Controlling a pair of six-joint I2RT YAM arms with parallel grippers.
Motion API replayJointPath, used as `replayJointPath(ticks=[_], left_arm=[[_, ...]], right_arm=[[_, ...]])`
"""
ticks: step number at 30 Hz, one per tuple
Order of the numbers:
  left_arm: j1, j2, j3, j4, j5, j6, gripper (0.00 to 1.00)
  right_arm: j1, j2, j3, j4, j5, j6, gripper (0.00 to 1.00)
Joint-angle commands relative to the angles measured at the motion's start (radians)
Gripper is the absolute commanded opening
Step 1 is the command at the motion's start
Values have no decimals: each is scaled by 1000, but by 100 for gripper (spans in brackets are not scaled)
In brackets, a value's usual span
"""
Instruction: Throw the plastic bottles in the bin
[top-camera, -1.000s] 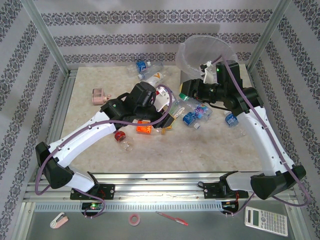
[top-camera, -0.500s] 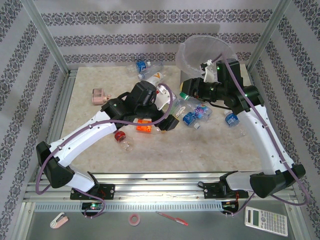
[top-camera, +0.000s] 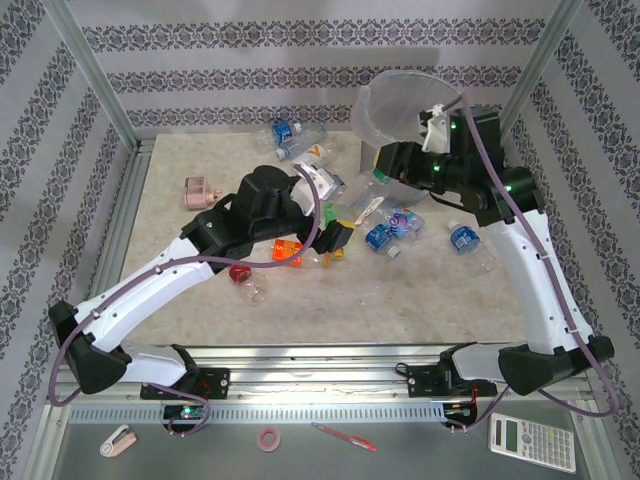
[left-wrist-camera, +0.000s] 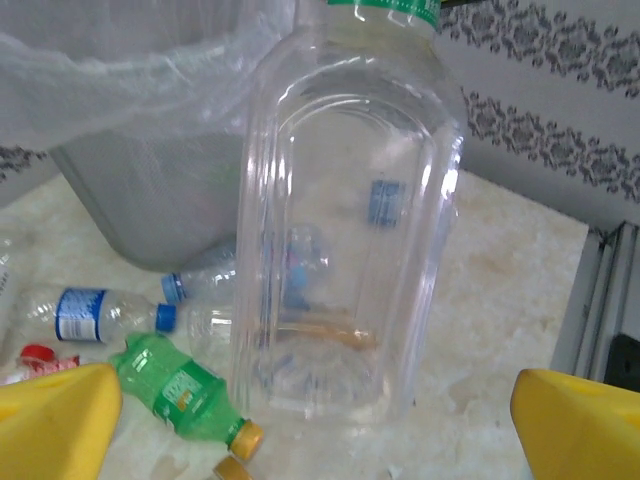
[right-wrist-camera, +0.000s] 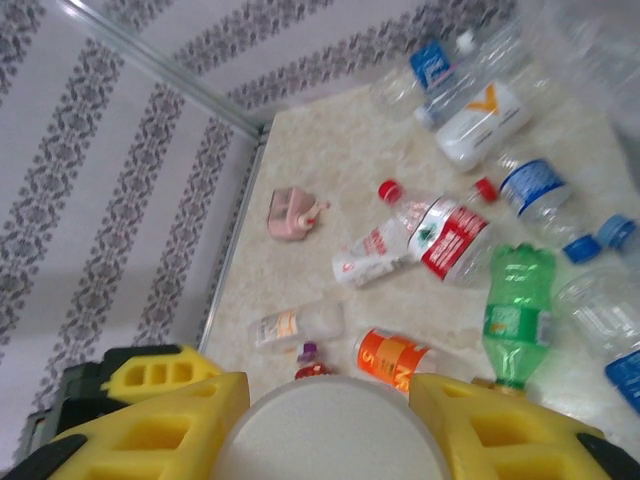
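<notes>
Left pincer (top-camera: 338, 238) gapes wide, with a green-capped clear bottle (left-wrist-camera: 345, 220) untouched between its fingers. Loose bottles (top-camera: 390, 228) litter the tabletop (top-camera: 400, 290) mid-scene. Over on the right, the right pincer (right-wrist-camera: 330, 385) clamps a pale bottle (right-wrist-camera: 330, 440) just beside the bin (top-camera: 378, 110).

bottles (top-camera: 381, 236) crowd centre, near table (top-camera: 400, 300) bare

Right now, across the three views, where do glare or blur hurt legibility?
Top external: sharp, evenly lit, with a glare strip on the near rail. Left wrist: the clear bottle near the lens carries highlights and smears what lies behind it; the left gripper fingertips are soft. Right wrist: the same bottle, between the right gripper fingers, is a pale blur; the table bottles read clearly.
</notes>
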Motion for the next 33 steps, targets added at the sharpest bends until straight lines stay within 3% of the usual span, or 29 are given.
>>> replayJointPath(ticks=[1, 12, 22, 33], left_arm=[[-14, -39, -20, 138, -39, -16, 100], [-14, -84, -73, 218, -91, -30, 100], [-14, -94, -89, 238, -116, -38, 100], [-14, -105, -107, 253, -150, -39, 100]], right_arm=[[-38, -17, 66, 17, 49, -44, 0], [-139, -11, 245, 84, 145, -149, 0], [-171, -43, 306, 324, 272, -256, 0], [-171, -204, 12, 904, 476, -328, 0]])
